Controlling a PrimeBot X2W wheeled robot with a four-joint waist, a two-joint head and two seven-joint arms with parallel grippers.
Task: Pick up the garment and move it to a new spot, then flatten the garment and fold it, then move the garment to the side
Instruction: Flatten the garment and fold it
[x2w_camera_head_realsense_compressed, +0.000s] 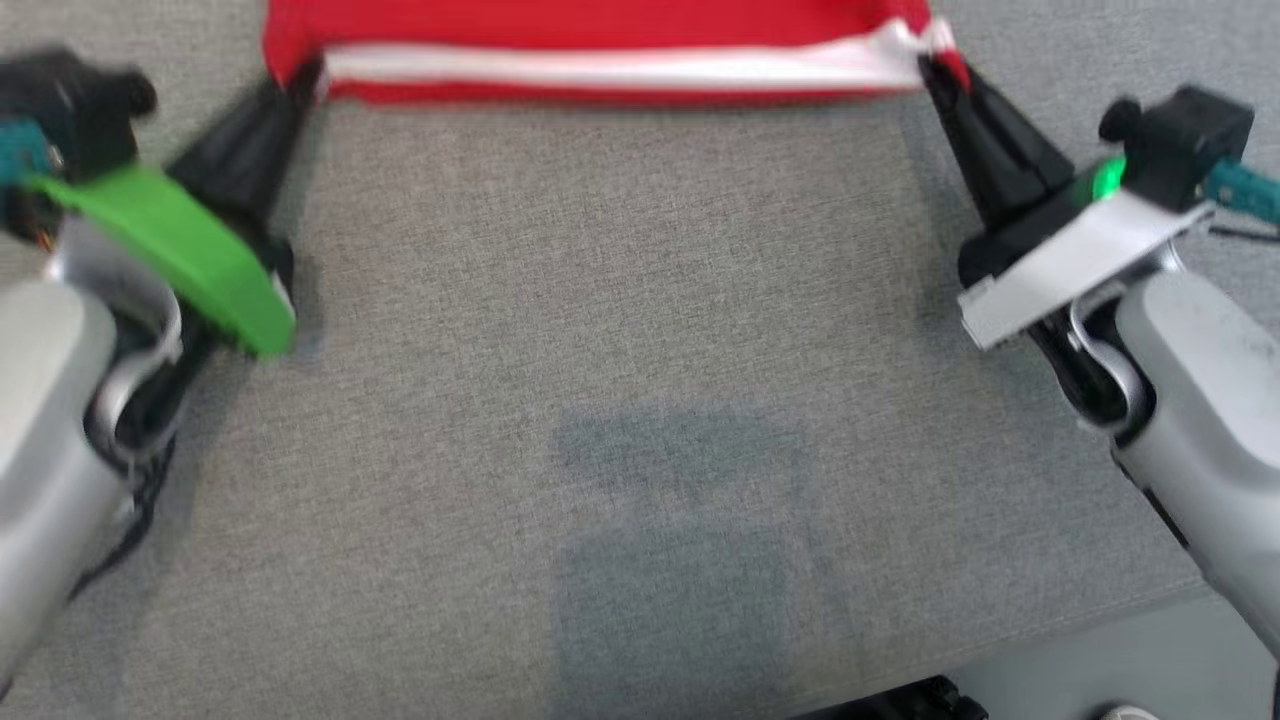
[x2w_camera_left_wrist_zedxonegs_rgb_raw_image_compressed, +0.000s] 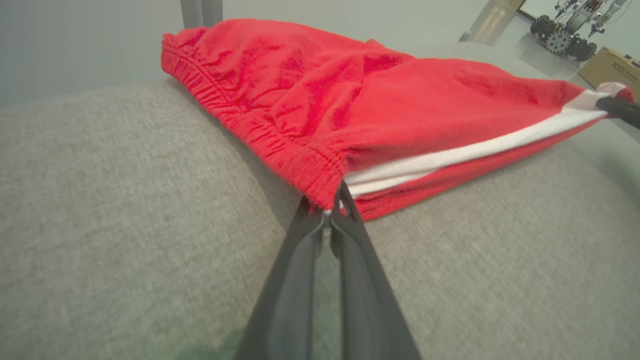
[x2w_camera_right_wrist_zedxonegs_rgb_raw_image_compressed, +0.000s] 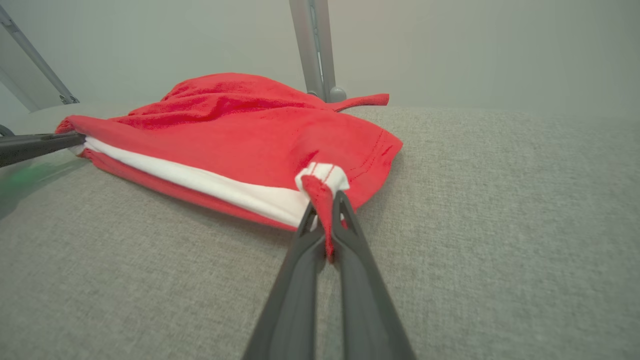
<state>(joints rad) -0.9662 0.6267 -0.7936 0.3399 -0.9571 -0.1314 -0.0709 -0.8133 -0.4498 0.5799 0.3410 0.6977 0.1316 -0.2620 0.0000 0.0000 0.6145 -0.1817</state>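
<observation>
Left side: my left pincer (x2w_camera_head_realsense_compressed: 300, 85) is at the near-left corner of the red cloth shorts with a white side stripe (x2w_camera_head_realsense_compressed: 600, 25). In the left wrist view its fingers are pressed together on the gathered elastic waistband, right where the stripe starts. Firm pinch (x2w_camera_left_wrist_zedxonegs_rgb_raw_image_compressed: 332, 210). The corner is raised a little off the grey woven-cloth tabletop (x2w_camera_head_realsense_compressed: 620, 300).

Middle: the shorts (x2w_camera_left_wrist_zedxonegs_rgb_raw_image_compressed: 400, 100) lie across the far part of the tabletop. The striped edge faces me and is drawn fairly straight between both grips. Behind that edge the cloth is humped and creased, not flat (x2w_camera_right_wrist_zedxonegs_rgb_raw_image_compressed: 240, 130). The near half of the tabletop is bare. The head view is blurred at both arms.

Right side: my right pincer (x2w_camera_head_realsense_compressed: 935, 75) is closed on the hem-end corner. In the right wrist view (x2w_camera_right_wrist_zedxonegs_rgb_raw_image_compressed: 325, 220) a tuck of red and white cloth is squeezed between the fingers.

My read on progress:
- Pick-up is done, with both corners held.
- The shorts look to be mid-relocation or just starting to be spread; I cannot tell which.
- Flattening is not finished.
- No clean fold is visible.
- The move to the side is not yet done.
</observation>
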